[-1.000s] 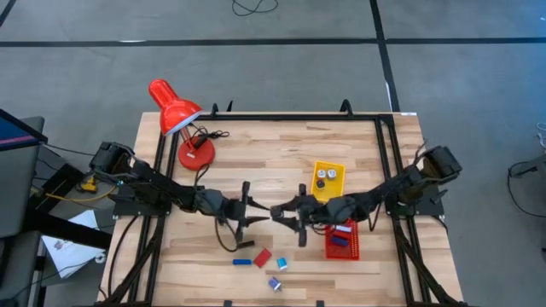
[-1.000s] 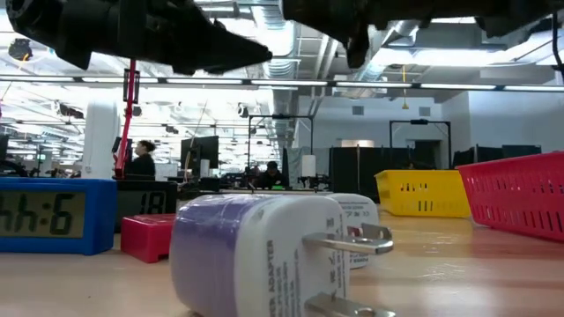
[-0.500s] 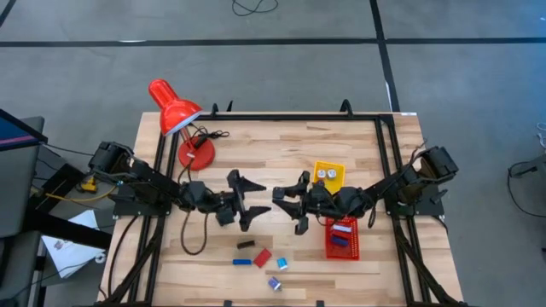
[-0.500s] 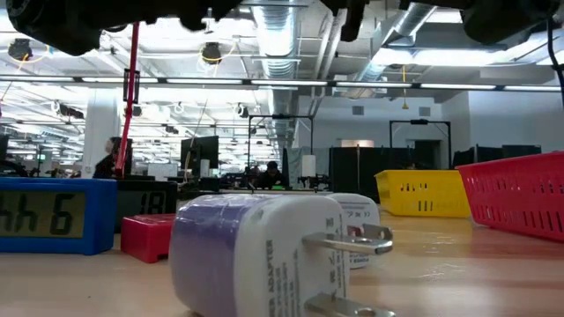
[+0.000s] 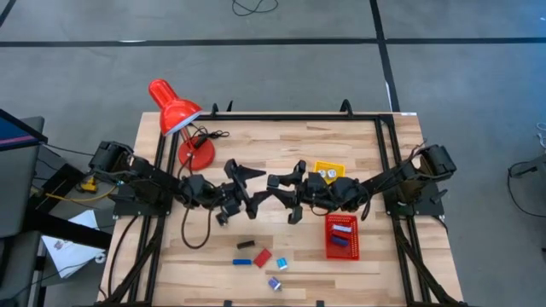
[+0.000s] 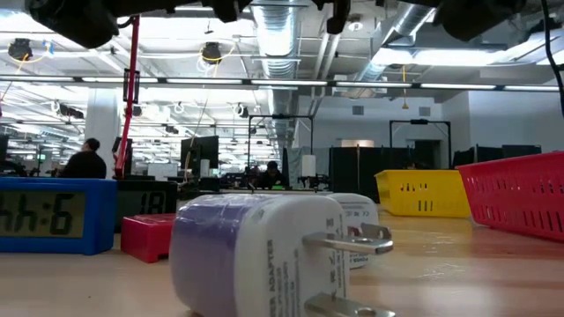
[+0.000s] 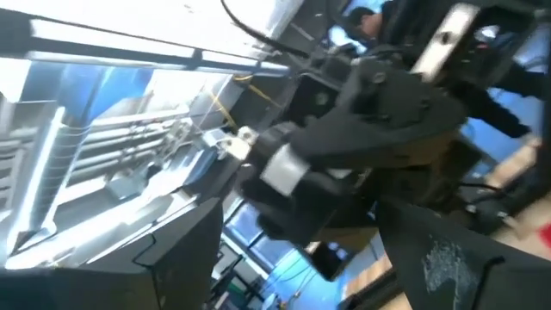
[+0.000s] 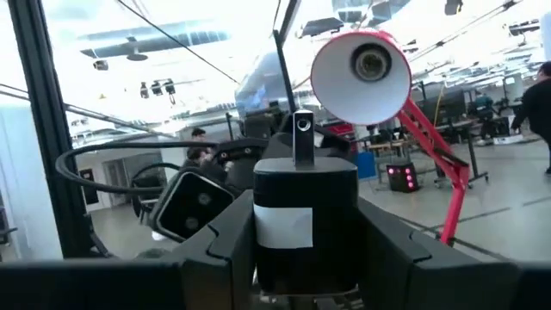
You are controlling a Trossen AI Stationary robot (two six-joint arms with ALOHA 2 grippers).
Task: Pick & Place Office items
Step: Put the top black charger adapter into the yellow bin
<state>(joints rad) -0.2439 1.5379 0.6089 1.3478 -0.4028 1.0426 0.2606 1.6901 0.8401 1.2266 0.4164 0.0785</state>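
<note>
Both grippers, left (image 5: 241, 175) and right (image 5: 277, 183), hover, the left's jaws wide and empty, the right's holding a black object, just beside the yellow tray (image 5: 328, 170), office items (image 5: 263, 257) well below; arms risk colliding mid-desk.

A grey floor (image 5: 281, 77) crossed by dark lines surrounded the wooden desk (image 5: 281, 145). Beyond lay a large open hall with ceiling ducts (image 6: 282, 35), strip lights, and distant people.

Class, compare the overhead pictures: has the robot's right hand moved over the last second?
Yes. The right hand has moved toward the table's far edge and a little toward the red desk lamp, away from the red mesh basket.
</note>
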